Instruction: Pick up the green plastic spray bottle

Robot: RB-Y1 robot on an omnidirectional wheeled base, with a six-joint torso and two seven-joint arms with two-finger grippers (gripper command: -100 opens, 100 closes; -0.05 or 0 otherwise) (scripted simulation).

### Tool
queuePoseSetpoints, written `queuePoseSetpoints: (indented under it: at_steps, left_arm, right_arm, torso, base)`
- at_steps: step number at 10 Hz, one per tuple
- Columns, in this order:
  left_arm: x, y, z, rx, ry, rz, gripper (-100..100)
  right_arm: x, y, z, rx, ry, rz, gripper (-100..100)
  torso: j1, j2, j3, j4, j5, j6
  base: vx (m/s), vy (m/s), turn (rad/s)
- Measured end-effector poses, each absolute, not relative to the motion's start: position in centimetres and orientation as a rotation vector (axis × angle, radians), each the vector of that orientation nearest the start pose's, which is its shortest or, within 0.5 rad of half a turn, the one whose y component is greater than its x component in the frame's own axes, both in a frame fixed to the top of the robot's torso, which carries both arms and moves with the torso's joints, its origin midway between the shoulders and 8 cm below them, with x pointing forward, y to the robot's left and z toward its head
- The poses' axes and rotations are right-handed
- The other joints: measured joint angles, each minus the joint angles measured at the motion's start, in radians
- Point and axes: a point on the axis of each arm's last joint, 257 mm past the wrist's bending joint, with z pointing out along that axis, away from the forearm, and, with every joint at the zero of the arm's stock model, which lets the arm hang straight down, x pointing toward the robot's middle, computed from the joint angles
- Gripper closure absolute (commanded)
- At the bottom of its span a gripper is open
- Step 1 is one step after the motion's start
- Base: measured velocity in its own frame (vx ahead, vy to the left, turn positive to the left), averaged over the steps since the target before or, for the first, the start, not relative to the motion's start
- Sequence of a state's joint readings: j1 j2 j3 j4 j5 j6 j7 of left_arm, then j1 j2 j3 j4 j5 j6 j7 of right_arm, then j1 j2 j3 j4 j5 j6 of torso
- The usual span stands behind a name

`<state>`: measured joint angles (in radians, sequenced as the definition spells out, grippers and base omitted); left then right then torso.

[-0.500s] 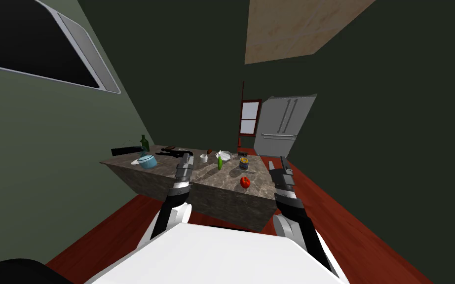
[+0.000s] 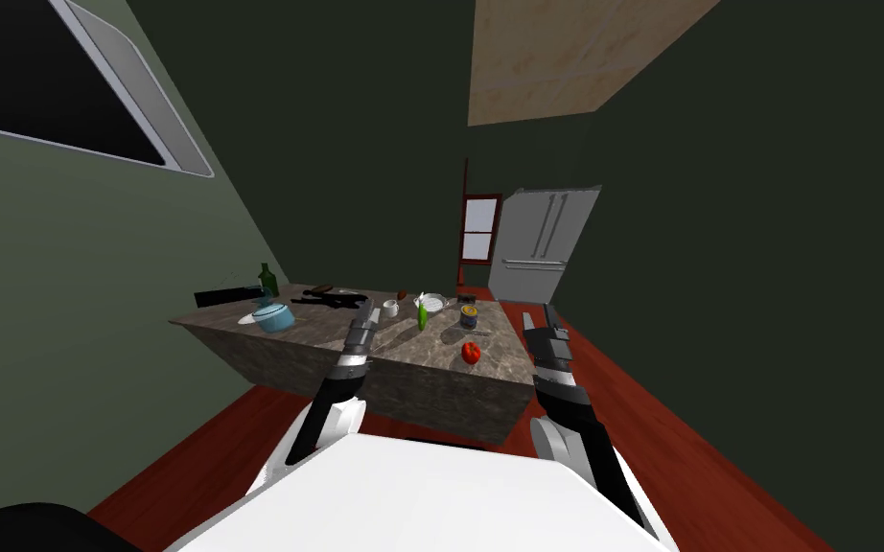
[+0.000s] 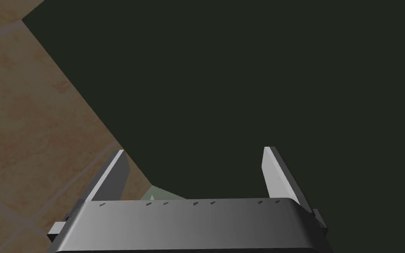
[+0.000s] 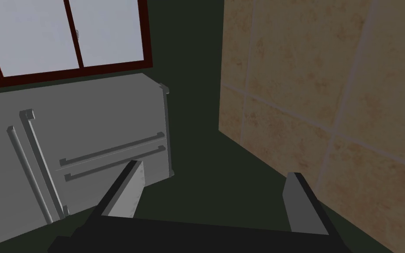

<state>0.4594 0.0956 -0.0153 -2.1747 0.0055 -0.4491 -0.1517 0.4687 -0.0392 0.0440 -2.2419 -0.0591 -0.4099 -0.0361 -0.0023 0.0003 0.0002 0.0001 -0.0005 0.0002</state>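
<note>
A small green spray bottle [image 2: 422,315] with a white top stands upright near the middle of a brown marbled counter [image 2: 411,359]. My left gripper [image 2: 371,309] is raised over the counter's near part, to the left of the bottle and short of it. Its fingers [image 3: 114,175] stand apart, open, with nothing between them. My right gripper [image 2: 538,316] hovers by the counter's right edge, well to the right of the bottle. It is open too, its fingers [image 4: 129,191] empty.
On the counter are a red tomato [image 2: 471,353], a dark can [image 2: 469,317], a white plate [image 2: 432,304], a white cup [image 2: 390,309], a blue pot [image 2: 273,316], a dark green bottle [image 2: 267,280] and black utensils [image 2: 330,298]. A grey fridge [image 2: 541,244] stands behind. Red floor [image 2: 680,431] surrounds the counter.
The whole head picture has shifted slightly left, so I have moved a little. My left gripper has edged up and to the right, toward the bottle. The right arm looks unchanged.
</note>
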Motion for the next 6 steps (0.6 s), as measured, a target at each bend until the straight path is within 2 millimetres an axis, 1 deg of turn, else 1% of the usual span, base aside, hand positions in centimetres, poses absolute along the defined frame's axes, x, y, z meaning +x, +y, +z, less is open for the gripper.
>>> queuePoseSetpoints:
  at_steps: [4, 6]
  left_arm:
    - [39.5, 27.8, -5.8, -0.602, 0.966, -1.067, -100]
    - [40.0, 28.5, -7.9, -0.596, 1.047, -1.007, -100]
  right_arm:
    - [37.0, -26.7, -0.1, 0.77, 0.673, 1.404, 0]
    - [37.0, -26.7, -0.1, 0.77, 0.673, 1.404, 0]
  torso:
    - [-0.001, 0.0, 0.0, 0.0, 0.0, 0.0]
    - [-0.001, 0.0, 0.0, 0.0, 0.0, 0.0]
  base:
    - [-0.007, -0.05, -0.135]
    - [-0.005, -0.055, -0.146]
